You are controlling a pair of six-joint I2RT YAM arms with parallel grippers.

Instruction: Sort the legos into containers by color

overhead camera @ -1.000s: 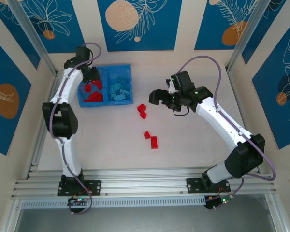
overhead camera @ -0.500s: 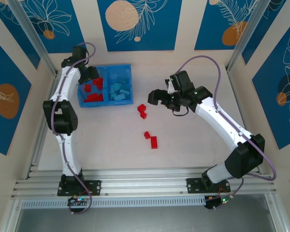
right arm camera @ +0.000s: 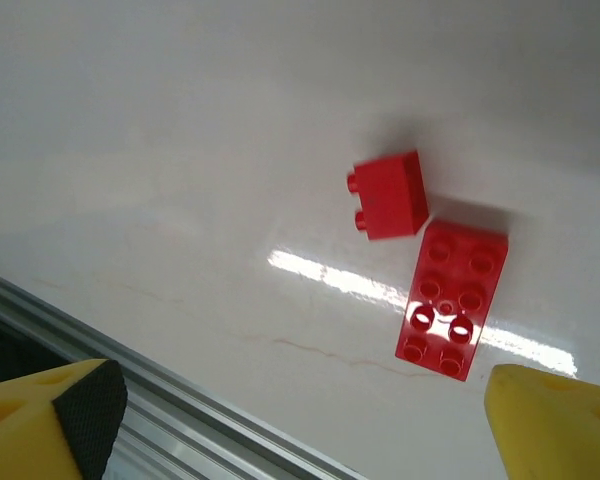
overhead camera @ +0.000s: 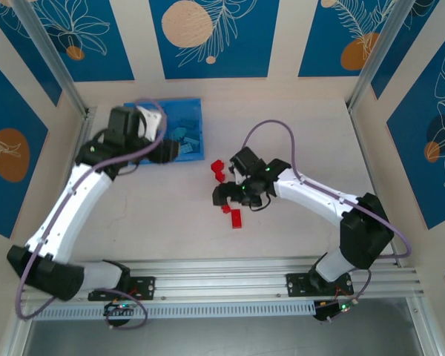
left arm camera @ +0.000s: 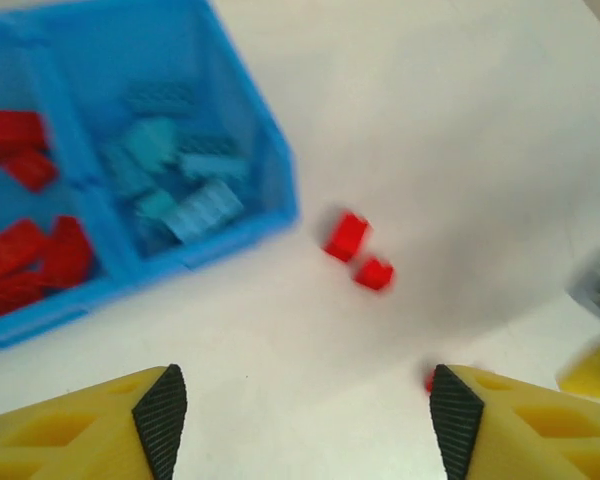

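Left gripper (overhead camera: 170, 152): jaws wide apart, nothing between the pads (left arm camera: 162, 420). It hovers well above the tray (left arm camera: 272, 165), which sits toward the far left corner of the worktop (overhead camera: 170, 222).

Right gripper (overhead camera: 224, 195): also fully open and empty, hanging over the middle of the worktop.

Tray contents: red bricks (left arm camera: 30, 255) in the left compartment (left arm camera: 0, 85), light blue bricks (left arm camera: 195, 205) in the right compartment (left arm camera: 155, 45). No colour mixing is visible.

Four red bricks remain loose mid-worktop:
- A pair near the tray's right edge (left arm camera: 346, 235).
- A small brick (right arm camera: 390, 193) on its side, with a long brick (right arm camera: 452, 298) just beside it, studs up. Whether the two touch at a corner I cannot tell.

Risks, as judged:
- The small and long bricks sit so close that closing on one may shove the other or pinch both crookedly. The worktop looks glossy, so a nudged brick could skid toward the rail (right arm camera: 180, 420) at the near edge.
- Only the right gripper is over the central patch, and the left wrist view is motion-blurred — arm-to-arm contact is plausible if both go for neighbouring bricks.
- The left gripper is well above the tray wall, but a low pass could clip and shift it.
- A red brick released off-centre above the middle wall (left arm camera: 75, 170) could drop among the blue ones.
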